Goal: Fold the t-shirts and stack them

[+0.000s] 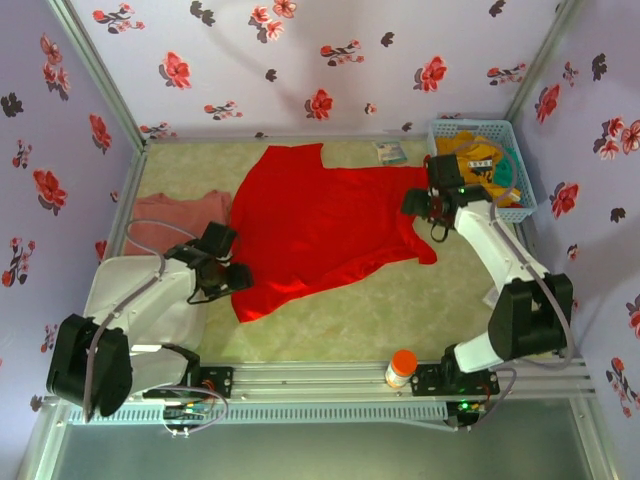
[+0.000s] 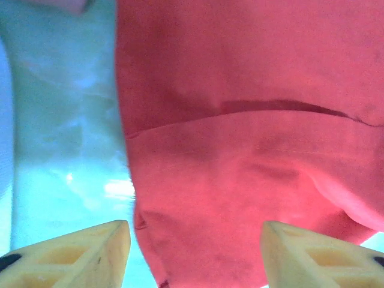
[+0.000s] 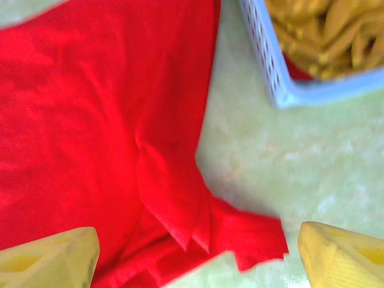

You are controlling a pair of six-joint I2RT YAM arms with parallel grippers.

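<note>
The bright red t-shirt [image 1: 325,225] lies spread across the middle of the table, plain side up, no print showing. The salmon-pink t-shirt [image 1: 175,212] lies folded flat at the left edge. My left gripper [image 1: 232,272] hovers at the red shirt's lower left corner, open, its yellow fingers [image 2: 78,252] either side of the red cloth [image 2: 240,180]. My right gripper [image 1: 420,203] is open above the shirt's right sleeve [image 3: 240,234], whose folded corner lies between the yellow fingertips [image 3: 345,261].
A pale blue basket [image 1: 505,165] holding yellow items stands at the back right, its corner [image 3: 282,84] close to my right gripper. An orange-capped bottle [image 1: 401,367] stands on the front rail. A small packet [image 1: 391,152] lies at the back.
</note>
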